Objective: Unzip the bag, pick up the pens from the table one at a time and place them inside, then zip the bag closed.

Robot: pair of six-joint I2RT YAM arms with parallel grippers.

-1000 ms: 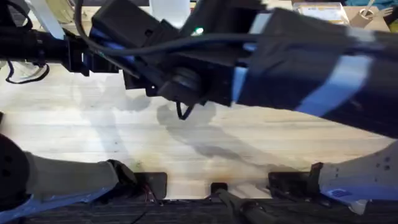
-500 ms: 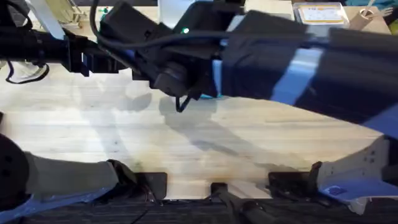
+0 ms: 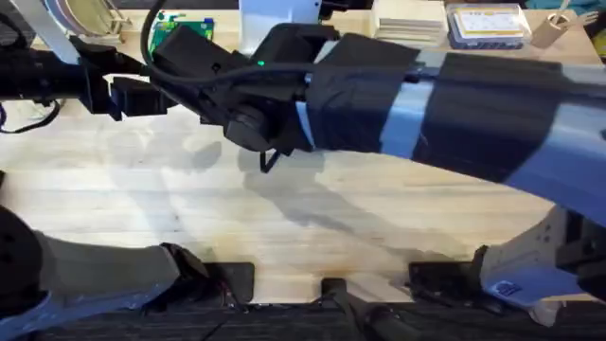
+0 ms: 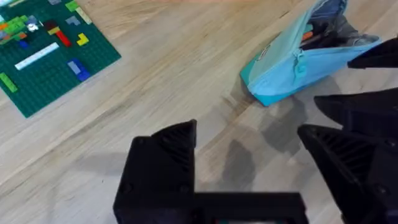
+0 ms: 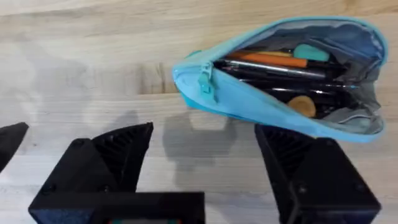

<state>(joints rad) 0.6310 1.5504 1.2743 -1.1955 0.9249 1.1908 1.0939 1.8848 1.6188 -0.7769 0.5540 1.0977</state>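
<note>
Turquoise soft fabric pouch (image 5: 280, 81) is lying on the light wood plank tabletop (image 3: 312, 237), unzipped, its mouth gaping toward the right wrist camera. Inside it an orange-red stick pen (image 5: 267, 60) and several black pens (image 5: 280, 74) are resting lengthwise. A green brick baseplate (image 4: 43, 53) with a few coloured bricks is sitting well apart from the pouch, and flat boxes and a clear case are lining the table's far edge.

From overhead the right arm is sweeping large and dark across the upper half, covering the pouch completely. In the left wrist view the pouch's far end is running out of the picture.

The right gripper (image 5: 205, 158) is hovering just beside the pouch with its black fingers spread wide and holding nothing. The left gripper (image 4: 249, 165) is standing near the pouch's zipper-pull (image 4: 299, 60) end, likewise spread and empty.
</note>
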